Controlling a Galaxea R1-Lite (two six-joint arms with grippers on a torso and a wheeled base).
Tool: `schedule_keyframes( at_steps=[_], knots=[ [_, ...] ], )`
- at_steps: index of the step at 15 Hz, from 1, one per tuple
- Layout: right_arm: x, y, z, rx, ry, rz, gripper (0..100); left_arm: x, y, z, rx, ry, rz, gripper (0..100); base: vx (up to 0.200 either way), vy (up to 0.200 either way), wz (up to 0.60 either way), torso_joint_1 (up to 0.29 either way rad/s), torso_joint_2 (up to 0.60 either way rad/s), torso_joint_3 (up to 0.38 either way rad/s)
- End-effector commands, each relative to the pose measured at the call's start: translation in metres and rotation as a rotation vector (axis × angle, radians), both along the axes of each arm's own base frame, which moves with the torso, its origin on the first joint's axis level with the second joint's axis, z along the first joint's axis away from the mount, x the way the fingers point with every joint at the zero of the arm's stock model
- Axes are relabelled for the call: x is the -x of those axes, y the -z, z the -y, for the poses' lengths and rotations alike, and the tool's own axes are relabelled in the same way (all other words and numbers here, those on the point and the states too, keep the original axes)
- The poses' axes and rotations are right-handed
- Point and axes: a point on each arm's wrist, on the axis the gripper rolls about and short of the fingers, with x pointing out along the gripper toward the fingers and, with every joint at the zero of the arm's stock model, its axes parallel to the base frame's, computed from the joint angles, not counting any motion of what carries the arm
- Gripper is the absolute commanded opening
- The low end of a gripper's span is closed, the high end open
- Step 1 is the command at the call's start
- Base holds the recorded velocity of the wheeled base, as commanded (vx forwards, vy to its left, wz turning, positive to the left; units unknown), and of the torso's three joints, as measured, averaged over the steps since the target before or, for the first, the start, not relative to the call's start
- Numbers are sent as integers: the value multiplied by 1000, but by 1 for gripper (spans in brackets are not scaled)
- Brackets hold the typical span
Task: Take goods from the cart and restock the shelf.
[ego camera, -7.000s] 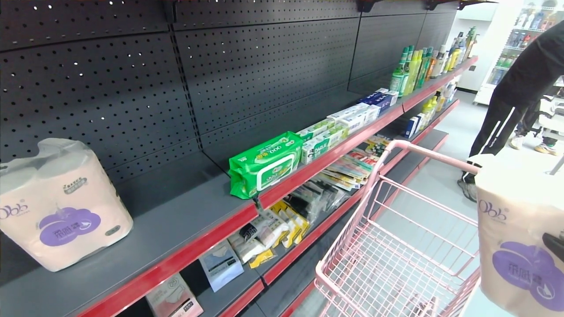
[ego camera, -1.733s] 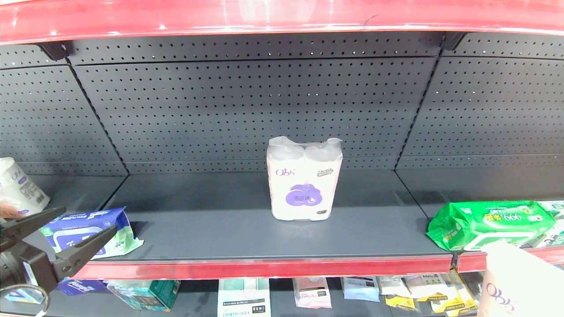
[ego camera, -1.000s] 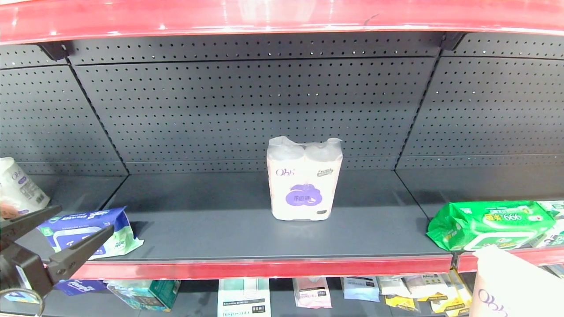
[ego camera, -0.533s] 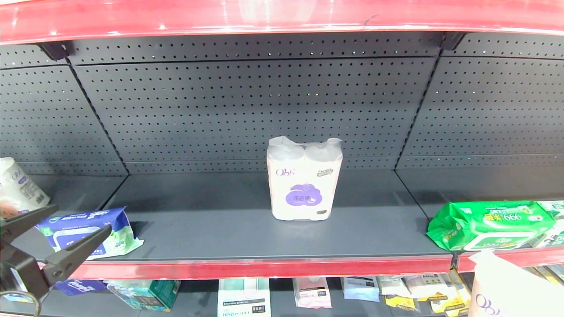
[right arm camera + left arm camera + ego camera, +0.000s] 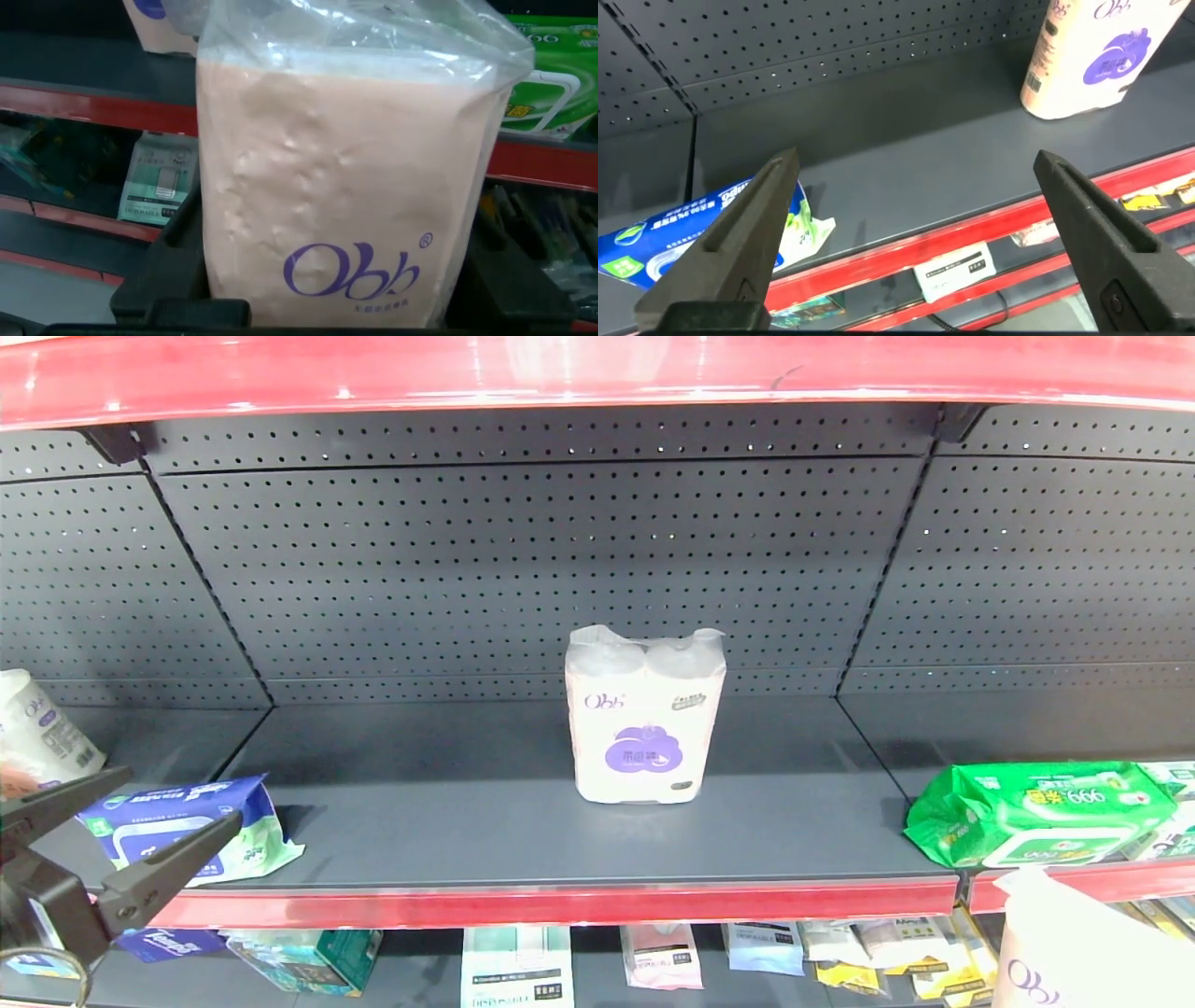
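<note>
Store aisle: dark pegboard back panel point(image 5: 523, 551) behind a grey shelf point(image 5: 420, 831) w/ red front edge point(image 5: 560, 903); another red shelf lip point(image 5: 597, 373) runs overhead. One tissue pack point(image 5: 644, 723), pale pink w/ purple label, stands upright near ctr of shelf, set back from the front edge and well apart from other goods. Blue wipes pack point(image 5: 177, 821) lies flat at L end of shelf, close to the front edge; green wipes pack point(image 5: 1036, 810) lies flat on the next shelf section to the R, also at the front. White roll pack point(image 5: 42, 737) sits far L, partly cut off. At that L end the left gripper point(image 5: 182, 794) hovers in front of the shelf at about edge height, jaws spread wide, nothing btwn them. Its wrist view has the blue pack past one finger, the upright tissue pack past the other, and a white packet below the red edge. On the R side the right gripper point(image 5: 338, 233) is clamped on a second tissue pack point(image 5: 346, 168), same pink wrap, one black finger each side of the pkg. That pack is in the air, low at R, in front of the red edge, near the green wipes. Lower shelf point(image 5: 420, 980) holds assorted small packets point(image 5: 518, 971) in a row.
</note>
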Motion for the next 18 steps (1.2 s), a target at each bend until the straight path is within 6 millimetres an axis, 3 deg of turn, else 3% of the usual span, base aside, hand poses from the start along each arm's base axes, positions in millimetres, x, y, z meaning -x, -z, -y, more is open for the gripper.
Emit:
schedule_keyframes(
  at_steps=[1, 18],
  knots=[
    [0, 0, 0, 1, -1, -1, 0, 0, 1, 0, 0, 2, -4, 100, 0, 0, 0, 0, 0, 0],
    [0, 0, 0, 1, -1, -1, 0, -1, 3, 1, 6, 23, -16, 100, 0, 0, 0, 0, 0, 0]
  ],
)
